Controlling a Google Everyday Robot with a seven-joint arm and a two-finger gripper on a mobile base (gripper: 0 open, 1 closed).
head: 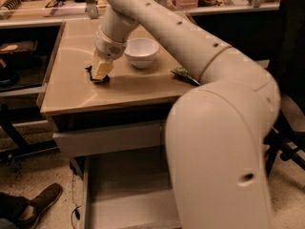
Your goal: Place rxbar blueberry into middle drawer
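The rxbar blueberry [96, 78] is a small dark bar held just above the tan tabletop [71, 89], left of the bowl. My gripper [101, 73] reaches down from above and holds the bar, its pale fingers [102, 67] together on it with no gap showing. Only the bar's dark edges show at the left and beneath the fingers. The middle drawer [126, 185] stands pulled out below the table, a grey box with a bare flat floor. My arm's large body hides its right part.
A white bowl [141, 51] stands just right of the gripper. A green chip bag [183, 74] lies near the table's right edge. A closed drawer front [109, 137] sits above the open drawer. A person's shoe [42, 202] is at the lower left, a dark chair [288, 142] at the right.
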